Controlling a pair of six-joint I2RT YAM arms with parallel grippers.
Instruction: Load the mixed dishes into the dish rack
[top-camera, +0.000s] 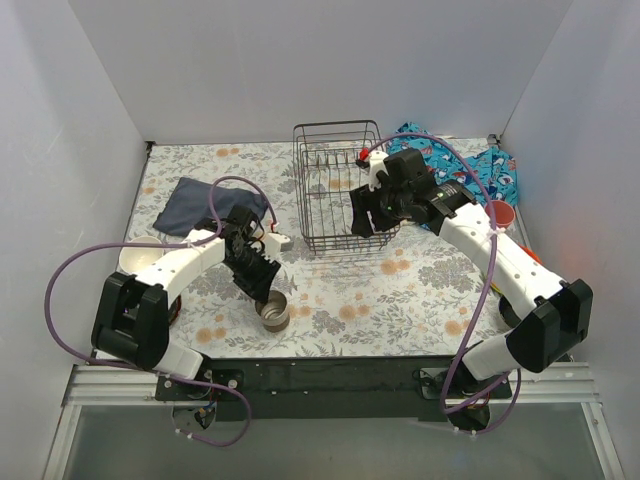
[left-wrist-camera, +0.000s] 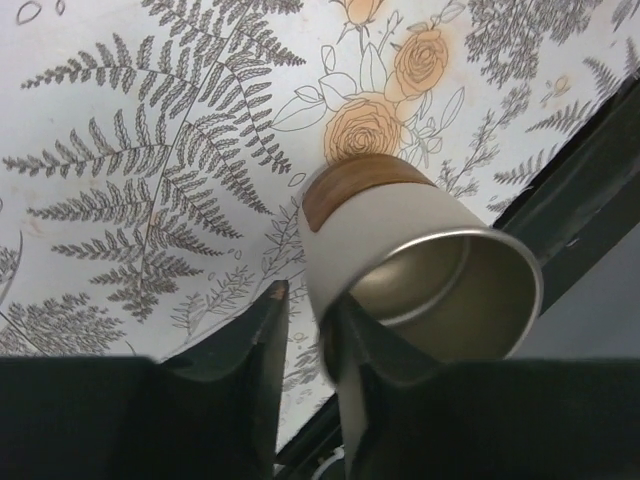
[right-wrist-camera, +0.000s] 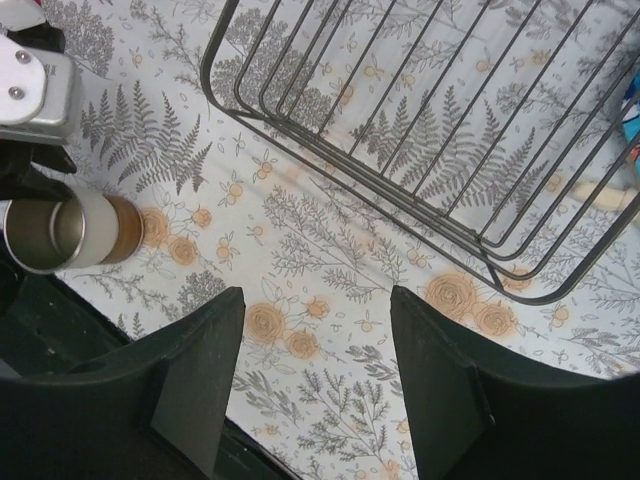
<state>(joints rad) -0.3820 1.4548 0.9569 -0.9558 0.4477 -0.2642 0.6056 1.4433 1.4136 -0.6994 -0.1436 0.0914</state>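
Observation:
The metallic cup (top-camera: 273, 312) stands upright on the floral table near the front edge; it has a white wall and a brown base band. My left gripper (top-camera: 262, 290) is over its rim. In the left wrist view one finger (left-wrist-camera: 365, 345) is inside the cup (left-wrist-camera: 420, 270) and the other finger (left-wrist-camera: 262, 330) is outside, with a gap to the wall. The black wire dish rack (top-camera: 335, 190) stands at the back centre and looks empty. My right gripper (top-camera: 365, 215) is open and empty, above the table by the rack's near right corner (right-wrist-camera: 430, 150). The right wrist view also shows the cup (right-wrist-camera: 70, 230).
A dark navy cloth (top-camera: 210, 205) lies at the back left and a blue patterned cloth (top-camera: 460, 165) at the back right. A pink cup (top-camera: 500, 213) stands by the right arm. A pale dish (top-camera: 135, 255) lies partly hidden under the left arm. White walls enclose the table.

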